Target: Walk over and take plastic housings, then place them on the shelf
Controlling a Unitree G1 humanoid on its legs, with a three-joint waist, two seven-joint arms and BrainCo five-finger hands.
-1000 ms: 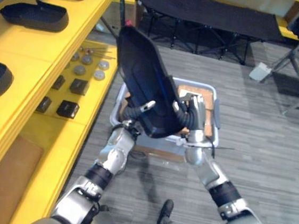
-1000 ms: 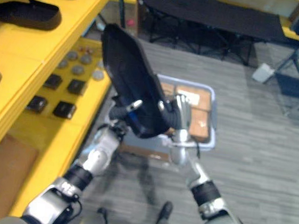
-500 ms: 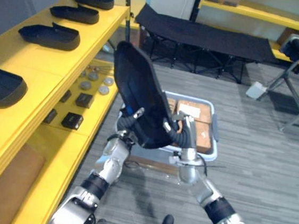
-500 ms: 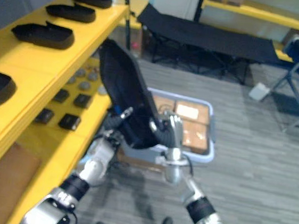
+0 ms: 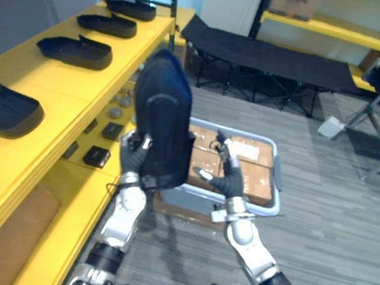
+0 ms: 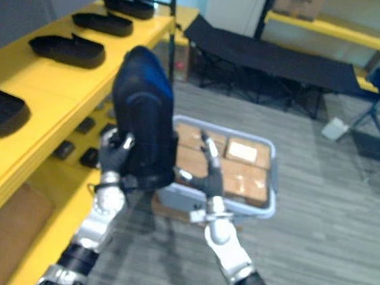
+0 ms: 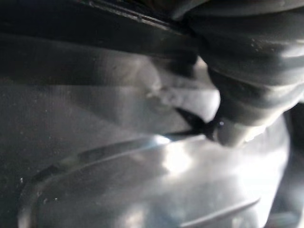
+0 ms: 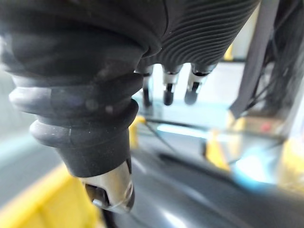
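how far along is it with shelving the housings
Done: several black plastic housings lie on the yellow shelf. In hand: the left robot hand grips another black plastic housing upright; the right robot hand is open beside it. Left: setting this one on the shelf.

Left, the yellow shelf (image 5: 55, 82) lies bare between the near housing (image 5: 7, 106) and the next housing (image 5: 75, 50); right, a grey bin (image 5: 276, 185) blocks the floor (image 5: 335, 219).
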